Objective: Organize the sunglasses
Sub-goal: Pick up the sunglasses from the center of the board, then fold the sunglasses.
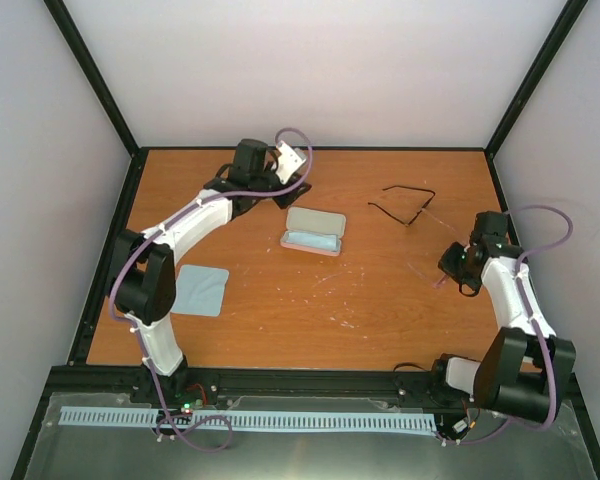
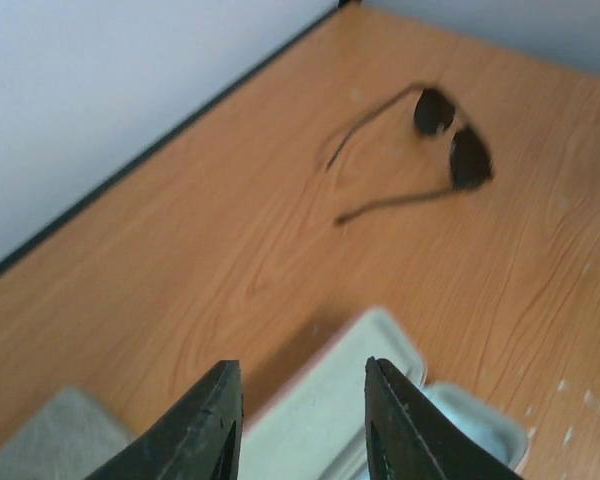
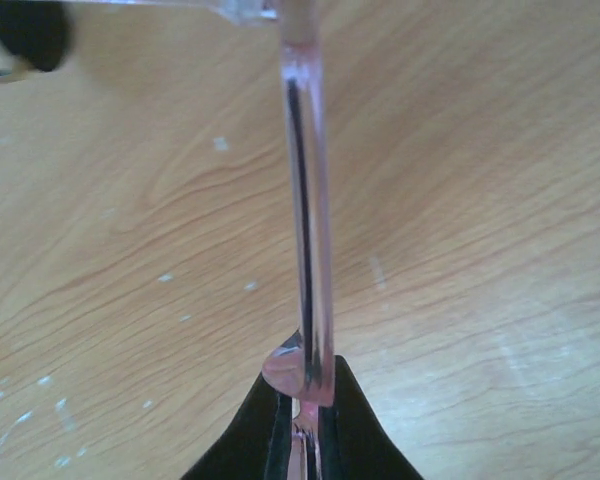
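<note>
Right gripper [image 3: 308, 400] clamped on a clear pink glasses arm [image 3: 308, 200]; left gripper [image 2: 300, 368] parted.
Sunglasses [image 1: 421, 207] lie at the table's [image 1: 280, 300] 1 o'clock, arms unfolded toward 9 o'clock, lens front running 1-to-7.

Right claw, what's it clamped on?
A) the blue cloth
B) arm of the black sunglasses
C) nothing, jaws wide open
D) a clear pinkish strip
D: the right wrist view shows the right claw shut on a clear pinkish strip, while the black sunglasses lie free on the table.
</note>
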